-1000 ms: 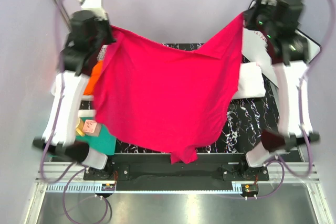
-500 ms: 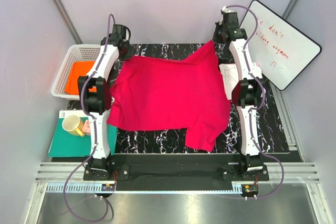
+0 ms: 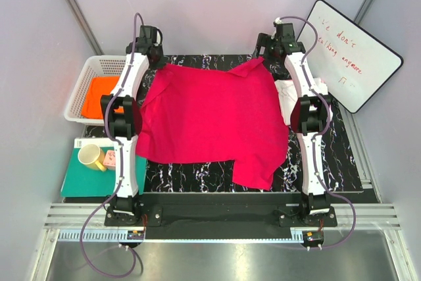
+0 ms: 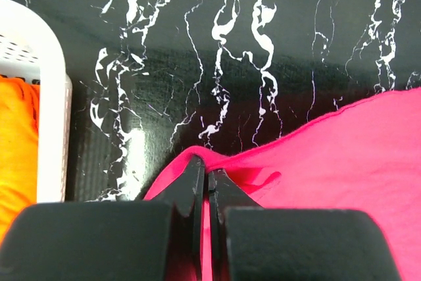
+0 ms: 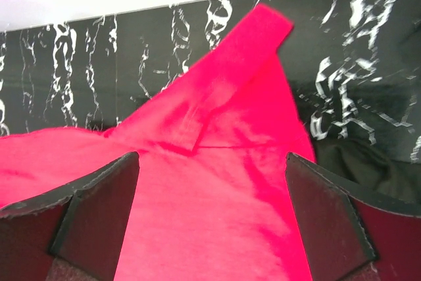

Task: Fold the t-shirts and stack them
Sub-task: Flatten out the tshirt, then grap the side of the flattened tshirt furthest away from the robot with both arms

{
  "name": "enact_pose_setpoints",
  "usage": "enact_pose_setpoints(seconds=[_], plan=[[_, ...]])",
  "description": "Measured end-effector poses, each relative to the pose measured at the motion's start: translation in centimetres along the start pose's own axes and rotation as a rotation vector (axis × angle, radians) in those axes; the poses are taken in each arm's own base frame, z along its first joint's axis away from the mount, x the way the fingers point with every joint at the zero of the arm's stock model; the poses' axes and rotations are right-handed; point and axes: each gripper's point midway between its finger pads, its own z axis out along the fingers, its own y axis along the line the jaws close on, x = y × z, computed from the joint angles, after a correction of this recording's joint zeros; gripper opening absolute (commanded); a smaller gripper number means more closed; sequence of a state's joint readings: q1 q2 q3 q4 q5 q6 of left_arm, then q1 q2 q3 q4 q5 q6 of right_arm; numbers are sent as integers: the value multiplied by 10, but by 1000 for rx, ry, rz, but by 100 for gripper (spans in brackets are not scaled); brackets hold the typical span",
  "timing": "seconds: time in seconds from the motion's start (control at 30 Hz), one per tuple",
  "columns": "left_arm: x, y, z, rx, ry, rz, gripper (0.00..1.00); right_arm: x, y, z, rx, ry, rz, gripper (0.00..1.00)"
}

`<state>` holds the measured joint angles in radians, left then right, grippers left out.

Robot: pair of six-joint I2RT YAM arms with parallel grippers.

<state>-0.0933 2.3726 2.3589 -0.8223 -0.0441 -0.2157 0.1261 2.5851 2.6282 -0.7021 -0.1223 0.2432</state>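
Note:
The crimson-pink t-shirt (image 3: 210, 120) lies spread over the black marbled table (image 3: 197, 64), with one sleeve hanging toward the near edge. My left gripper (image 3: 160, 62) is at the shirt's far left corner. In the left wrist view this gripper (image 4: 209, 176) is shut on a raised fold of the pink cloth (image 4: 342, 162). My right gripper (image 3: 264, 55) is above the far right corner. In the right wrist view it (image 5: 212, 157) stands open, with the shirt (image 5: 230, 110) lying free below it. A white t-shirt (image 3: 289, 93) lies under the right arm. An orange t-shirt (image 3: 99, 93) is in the basket.
A white basket (image 3: 80, 74) stands at the left edge of the table. In front of it a teal board (image 3: 82, 182) carries a yellow mug (image 3: 90, 156). A whiteboard (image 3: 352, 54) leans at the far right.
The shirt went from hanging in the air between both raised arms to lying flat on the table. The right gripper opened and let go of its corner. The left keeps its hold.

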Motion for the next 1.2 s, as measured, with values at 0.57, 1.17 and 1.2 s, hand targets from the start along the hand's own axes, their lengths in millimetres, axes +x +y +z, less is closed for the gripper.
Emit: enact_pose_setpoints(seconds=[0.57, 1.17, 1.2], plan=[[17, 37, 12, -123, 38, -34, 99, 36, 27, 12, -147, 127, 198, 87], [75, 29, 27, -93, 186, -13, 98, 89, 23, 72, -184, 224, 411, 59], [75, 28, 26, -89, 188, -13, 97, 89, 23, 72, -189, 224, 417, 59]])
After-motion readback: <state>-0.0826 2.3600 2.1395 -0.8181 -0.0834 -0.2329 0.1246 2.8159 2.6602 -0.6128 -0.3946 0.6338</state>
